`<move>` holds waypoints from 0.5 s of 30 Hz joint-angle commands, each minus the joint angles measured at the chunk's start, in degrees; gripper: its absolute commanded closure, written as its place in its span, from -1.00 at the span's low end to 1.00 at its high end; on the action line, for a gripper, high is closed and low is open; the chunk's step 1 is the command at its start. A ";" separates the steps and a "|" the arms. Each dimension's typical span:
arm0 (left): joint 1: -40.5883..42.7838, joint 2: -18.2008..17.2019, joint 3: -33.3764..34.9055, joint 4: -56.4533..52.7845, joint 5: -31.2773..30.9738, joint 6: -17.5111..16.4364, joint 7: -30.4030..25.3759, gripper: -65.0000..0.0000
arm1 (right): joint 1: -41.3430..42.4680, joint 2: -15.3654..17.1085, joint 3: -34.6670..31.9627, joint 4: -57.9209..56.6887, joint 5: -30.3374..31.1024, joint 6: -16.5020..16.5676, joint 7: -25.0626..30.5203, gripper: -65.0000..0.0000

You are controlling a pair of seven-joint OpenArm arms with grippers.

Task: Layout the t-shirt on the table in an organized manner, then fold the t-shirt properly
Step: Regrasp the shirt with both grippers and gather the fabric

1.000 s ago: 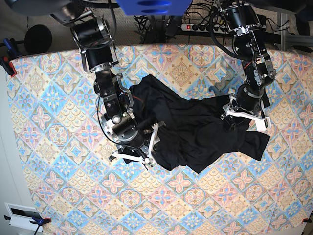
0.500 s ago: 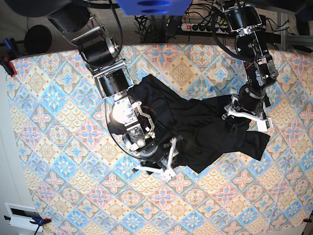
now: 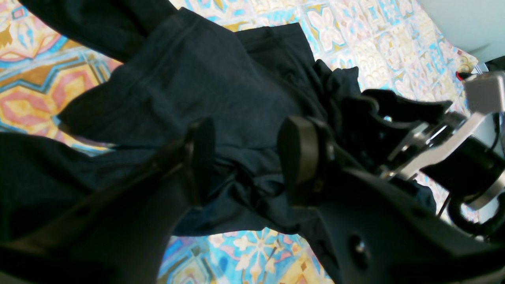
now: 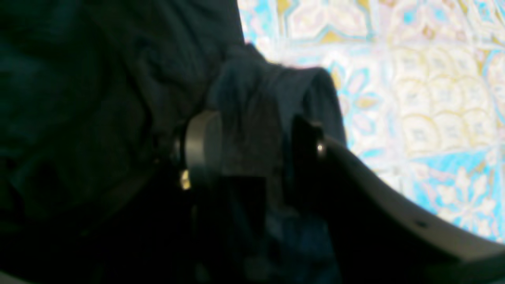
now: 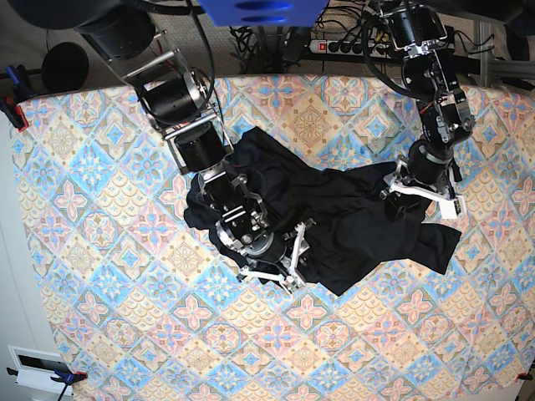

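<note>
Over the table, right hand part open at t-shirt, left hand spread above it

No words, numbers or labels to read anywhere. Black shirt plain, no print. Desk cloth shows only flower tile pattern, no letters. Robot arms carry no readable marks or brand.

The table, covered in pastel diamond-tile cloth, bears the crumpled black t-shirt lying on it.
</note>
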 commanded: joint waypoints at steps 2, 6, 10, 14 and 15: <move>-0.65 -0.39 -0.07 1.04 -0.76 -0.36 -1.02 0.14 | 2.11 -0.27 0.08 0.58 0.16 -0.35 1.64 0.15; 0.22 -0.31 -0.07 1.04 -0.76 -0.27 -1.10 0.14 | 1.84 -0.27 -0.18 0.58 0.16 -0.35 1.64 0.15; 0.31 -0.22 -0.07 1.04 -0.76 -0.27 -1.10 0.14 | 1.67 -0.27 -0.18 -0.65 0.16 -0.35 1.64 0.15; 0.40 -0.22 -0.07 1.04 -0.76 -0.18 -1.10 0.14 | 1.58 -0.27 -0.27 -3.37 1.74 -0.35 1.73 0.15; 0.40 -0.22 -0.07 1.04 -0.76 -0.18 -1.10 0.14 | 1.58 -0.27 -0.27 -3.99 3.85 -0.35 1.64 0.15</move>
